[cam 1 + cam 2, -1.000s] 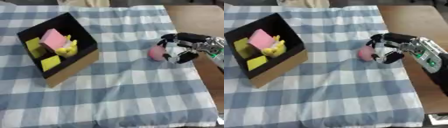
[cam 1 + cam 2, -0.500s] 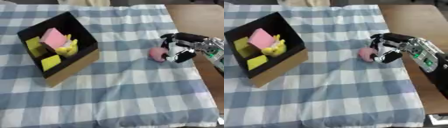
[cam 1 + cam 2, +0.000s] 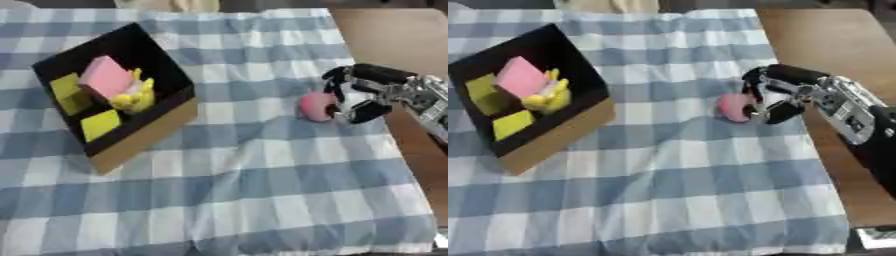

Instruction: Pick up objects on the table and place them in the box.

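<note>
Altogether, one box (image 3: pixel 145 135) stood on the left of the blue-and-white checked cloth (image 3: pixel 254 190), black inside with a tan cardboard wall facing me. Items counted within it: one pink block (image 3: pixel 105 76), one yellow toy (image 3: pixel 133 96) just beside the block, and two flat yellow pieces (image 3: pixel 100 124), one at the near corner and one at the far left corner. Loose on the cloth: one pink rounded object (image 3: pixel 734 107), lying right of centre and well apart from the box.

Hands in view: one, my right hand (image 3: pixel 783 95), entering from the right edge over the bare brown table (image 3: pixel 824 40). Its fingers (image 3: pixel 754 82) were curled and arched over the top of the pink object, and the thumb (image 3: pixel 781 112) was curled in low at the object's right side, so the object sat at the hand's left, between fingers and thumb. I could not tell whether they touched it; the object rested on the cloth. My left hand showed in neither view.
</note>
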`<state>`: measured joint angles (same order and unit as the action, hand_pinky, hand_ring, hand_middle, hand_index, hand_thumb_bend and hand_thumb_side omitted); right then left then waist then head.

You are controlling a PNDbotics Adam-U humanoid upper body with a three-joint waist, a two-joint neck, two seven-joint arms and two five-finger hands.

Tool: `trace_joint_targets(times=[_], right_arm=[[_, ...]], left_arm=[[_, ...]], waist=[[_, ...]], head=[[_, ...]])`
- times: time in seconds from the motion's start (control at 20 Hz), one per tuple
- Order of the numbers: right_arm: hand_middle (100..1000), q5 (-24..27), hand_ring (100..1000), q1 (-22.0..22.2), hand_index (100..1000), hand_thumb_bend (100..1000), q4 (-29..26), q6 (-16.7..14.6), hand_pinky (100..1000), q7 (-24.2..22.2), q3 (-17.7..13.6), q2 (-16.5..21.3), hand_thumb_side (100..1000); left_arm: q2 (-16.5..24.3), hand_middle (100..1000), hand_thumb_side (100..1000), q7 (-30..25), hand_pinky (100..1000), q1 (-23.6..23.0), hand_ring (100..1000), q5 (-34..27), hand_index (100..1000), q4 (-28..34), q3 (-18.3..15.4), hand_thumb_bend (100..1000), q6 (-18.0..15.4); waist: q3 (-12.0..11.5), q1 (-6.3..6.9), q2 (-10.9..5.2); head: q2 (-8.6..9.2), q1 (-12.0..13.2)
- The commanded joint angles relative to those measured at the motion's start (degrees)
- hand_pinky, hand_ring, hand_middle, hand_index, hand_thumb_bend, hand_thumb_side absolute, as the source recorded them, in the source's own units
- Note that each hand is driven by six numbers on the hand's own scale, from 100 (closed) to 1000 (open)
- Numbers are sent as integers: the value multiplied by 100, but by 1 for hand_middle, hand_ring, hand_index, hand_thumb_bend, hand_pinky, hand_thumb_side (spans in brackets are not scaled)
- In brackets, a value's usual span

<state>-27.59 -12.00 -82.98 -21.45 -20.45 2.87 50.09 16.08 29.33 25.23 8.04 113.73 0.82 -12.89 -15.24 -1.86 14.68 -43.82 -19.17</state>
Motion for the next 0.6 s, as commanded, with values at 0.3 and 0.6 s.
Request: trace_joint_targets(times=[0.3, 0.6], right_arm=[[349, 342, 915, 74, 621, 100, -351, 125, 863, -91, -99, 219, 100], [324, 704, 909, 91, 607, 100, -588, 269, 858, -70, -187, 309, 100]], left_arm=[[73, 863, 574, -20, 769, 79, 946, -21, 803, 86, -8, 494, -13], [86, 860, 571, -21, 769, 69, 942, -17, 803, 86, -7, 495, -11]], waist=[[30, 41, -62], [60, 47, -119]], head=[[-30, 29], [-30, 32]])
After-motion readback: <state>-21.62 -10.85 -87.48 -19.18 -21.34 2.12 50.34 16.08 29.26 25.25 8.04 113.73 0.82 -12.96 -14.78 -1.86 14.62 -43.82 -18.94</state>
